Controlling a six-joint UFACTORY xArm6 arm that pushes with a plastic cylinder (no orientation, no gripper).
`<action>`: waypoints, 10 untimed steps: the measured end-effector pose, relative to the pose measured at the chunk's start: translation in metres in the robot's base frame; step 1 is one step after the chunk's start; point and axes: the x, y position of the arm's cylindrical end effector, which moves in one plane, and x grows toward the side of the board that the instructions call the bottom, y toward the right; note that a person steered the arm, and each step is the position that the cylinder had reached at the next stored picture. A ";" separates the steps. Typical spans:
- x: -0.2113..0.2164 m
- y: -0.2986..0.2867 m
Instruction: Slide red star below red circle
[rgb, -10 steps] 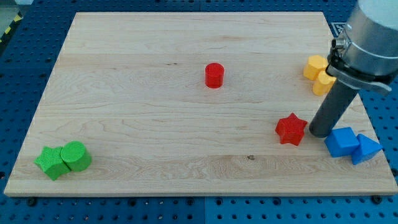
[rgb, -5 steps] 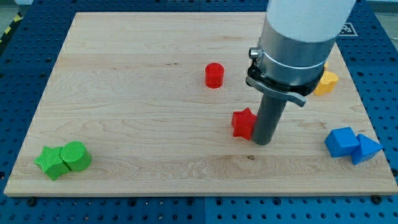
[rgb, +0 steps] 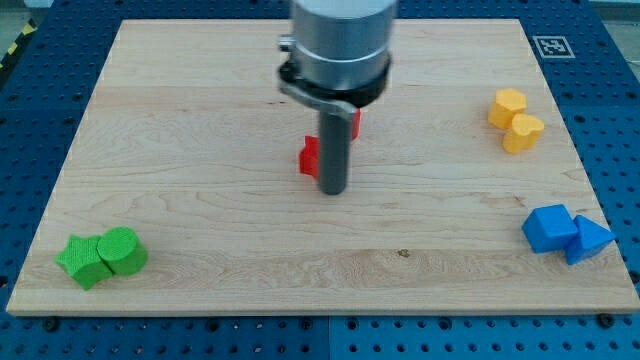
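Note:
My tip (rgb: 332, 190) rests on the board near its middle. The red star (rgb: 308, 157) lies just to the left of the rod and touches it; the rod hides most of it. The red circle (rgb: 355, 122) shows only as a sliver behind the rod, up and to the right of the star. The star is below and a little left of the circle.
Two yellow blocks (rgb: 515, 119) sit together at the right, toward the top. Two blue blocks (rgb: 564, 232) sit at the lower right edge. A green star (rgb: 82, 261) and a green circle (rgb: 122, 250) touch at the lower left. The wooden board (rgb: 200, 120) lies on a blue perforated table.
My tip has swept from the board's right side to the left and upward, pushing the red star with it to just below the red circle. The other blocks have not moved.

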 end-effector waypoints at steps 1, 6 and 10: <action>-0.006 -0.062; -0.032 -0.029; -0.002 -0.005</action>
